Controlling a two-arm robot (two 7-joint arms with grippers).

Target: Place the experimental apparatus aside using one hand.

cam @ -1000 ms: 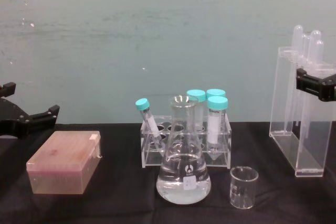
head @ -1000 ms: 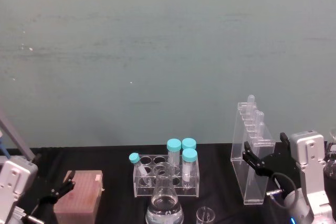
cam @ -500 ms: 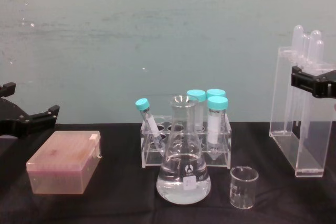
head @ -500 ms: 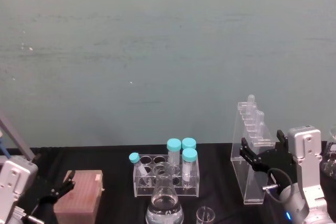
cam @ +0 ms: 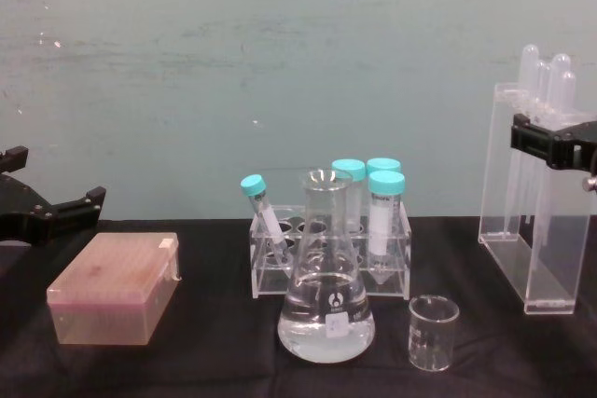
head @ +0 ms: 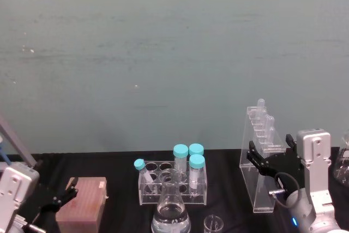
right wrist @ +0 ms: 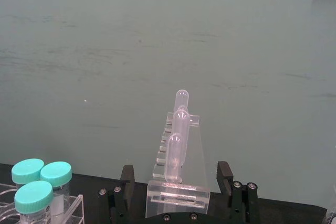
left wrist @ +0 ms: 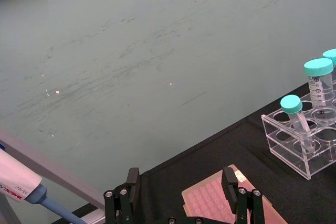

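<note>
Well, at nine o'clock the left gripper (left wrist: 180, 182) hangs open beside the pink tip box (cam: 112, 286). At six o'clock stands the conical flask (cam: 326, 309), with the tube rack (cam: 331, 258) at its twelve and the small beaker (cam: 433, 328) at its three. At three o'clock the acrylic stand (cam: 536, 249) sits upright on the table, the right gripper (right wrist: 175, 174) spread wide around its upper part without clamping it.

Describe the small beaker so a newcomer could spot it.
On the black table, find the conical flask at front centre. The beaker stands to its right, apart from it: short, straight-walled and empty, unlike the liquid-filled flask.
</note>
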